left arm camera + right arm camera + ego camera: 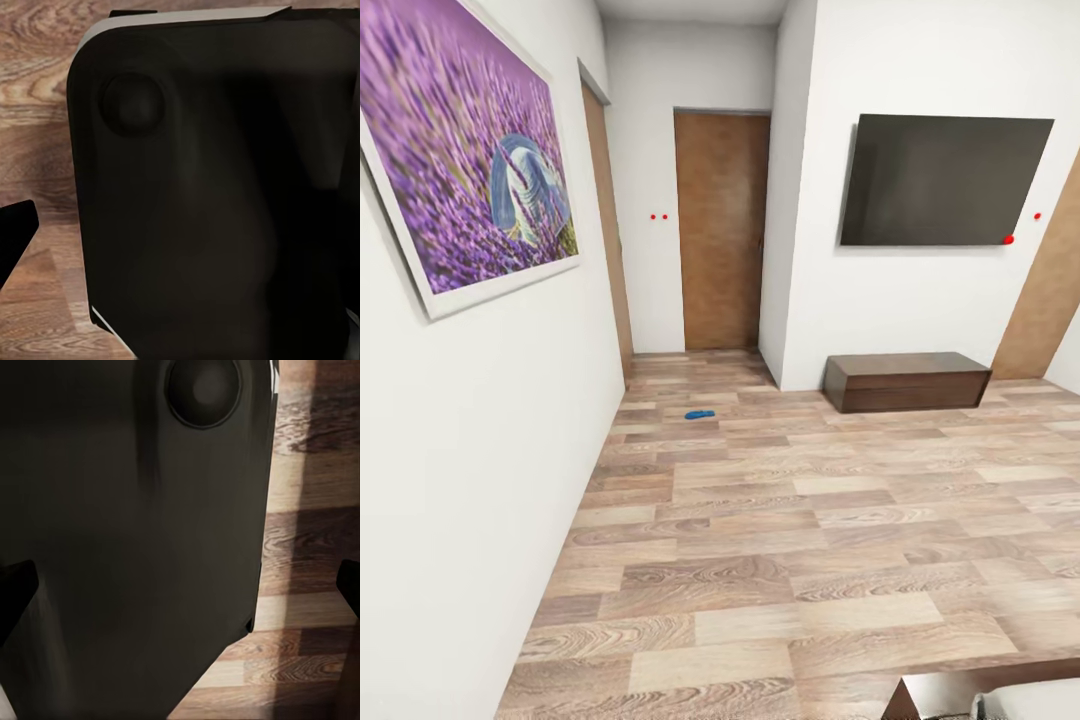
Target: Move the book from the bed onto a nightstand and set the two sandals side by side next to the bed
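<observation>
Evidently the robot is in transit across the bedroom, with neither sandal nor book collected yet. At the upper left of the head view hangs a lavender painting on the white wall; right of it, at the far end of a short passage, stands a brown door. On the plank floor in front of that passage, left of centre, lies one blue sandal, well apart from everything else. Further right, a dark television is mounted above a low brown bench, and a corner of the bed peeks in at the bottom right.

The next move, by judgement, calls for driving toward the sandal and lowering an arm to it.

Both wrist views add what the head view lacks: dark robot housing close up over floorboards, with black finger tips at the frame edges. Whether either gripper is wide or narrow cannot be told.
</observation>
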Available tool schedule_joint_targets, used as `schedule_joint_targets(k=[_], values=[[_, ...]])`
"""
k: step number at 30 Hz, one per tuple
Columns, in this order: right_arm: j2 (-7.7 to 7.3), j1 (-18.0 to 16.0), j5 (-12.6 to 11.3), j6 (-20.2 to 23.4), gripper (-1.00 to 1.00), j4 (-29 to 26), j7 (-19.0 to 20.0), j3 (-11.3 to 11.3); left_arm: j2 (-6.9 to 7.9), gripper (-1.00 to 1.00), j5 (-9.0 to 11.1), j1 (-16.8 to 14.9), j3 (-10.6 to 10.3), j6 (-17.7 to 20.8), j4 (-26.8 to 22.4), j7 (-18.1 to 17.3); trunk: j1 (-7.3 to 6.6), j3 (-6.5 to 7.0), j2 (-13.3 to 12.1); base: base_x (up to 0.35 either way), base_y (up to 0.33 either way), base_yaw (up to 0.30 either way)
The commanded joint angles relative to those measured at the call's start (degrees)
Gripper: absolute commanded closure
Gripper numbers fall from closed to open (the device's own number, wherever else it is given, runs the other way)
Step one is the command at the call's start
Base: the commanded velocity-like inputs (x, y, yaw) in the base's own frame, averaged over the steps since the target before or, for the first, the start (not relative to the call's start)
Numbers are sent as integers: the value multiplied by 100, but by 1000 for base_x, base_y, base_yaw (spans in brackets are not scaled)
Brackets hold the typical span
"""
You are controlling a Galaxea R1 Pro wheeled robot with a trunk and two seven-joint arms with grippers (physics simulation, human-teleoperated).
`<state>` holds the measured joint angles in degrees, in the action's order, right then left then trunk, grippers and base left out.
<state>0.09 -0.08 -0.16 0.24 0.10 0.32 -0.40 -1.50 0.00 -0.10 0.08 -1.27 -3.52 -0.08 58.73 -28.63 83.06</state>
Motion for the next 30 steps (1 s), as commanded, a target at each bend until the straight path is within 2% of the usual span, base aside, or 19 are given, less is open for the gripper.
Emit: schedule_joint_targets(k=[1,17,24,30], values=[[0,-1,-2,2,-100,-1,3,-4,0,-100,0,-1,1,-13,0,-1,0,-12,2,0,0,0],[0,-1,3,2,-100,-1,3,-3,-2,-100,-5,0,1,-37,0,-1,0,-69,2,0,0,0],[0,-5,7,2,-100,-1,3,-11,3,-100,-9,-2,1,-474,-2,-1,0,-70,2,46,0,0],[0,-2,7,2,-100,-2,3,-12,9,-100,-16,-6,1,-565,-6,4,0,-70,2,263,0,0]])
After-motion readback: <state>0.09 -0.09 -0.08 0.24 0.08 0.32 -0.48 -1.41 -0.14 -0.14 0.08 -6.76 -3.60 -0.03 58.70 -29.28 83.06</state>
